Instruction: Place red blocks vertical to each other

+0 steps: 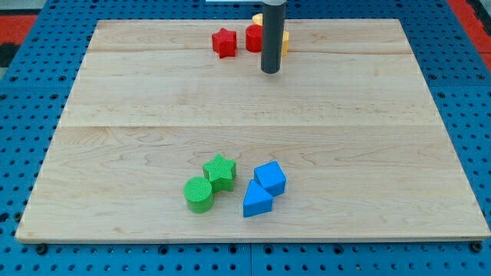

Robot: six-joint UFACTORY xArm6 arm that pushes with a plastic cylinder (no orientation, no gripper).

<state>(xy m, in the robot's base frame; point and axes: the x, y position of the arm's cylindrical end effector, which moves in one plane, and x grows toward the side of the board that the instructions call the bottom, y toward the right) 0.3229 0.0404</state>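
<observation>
- Rod (pixel 271 34) cut off by view's top edge; upper part + arm out of frame. Only my tip (pixel 270 72) end shows fully.
- Red block (pixel 254 38) just right of red star (pixel 224 42): right side hidden behind rod, shape can't be made out for sure, looks roundish.
- Two yellow/orange blocks: one behind that red block, left of rod, one partly behind rod's right side, shape can't tell.
- Can't tell if that red block + right yellow one touch; rod covers the meeting point.
- Desk (pixel 153 92) bottom corners: dark bits underneath, too small to ID.
</observation>
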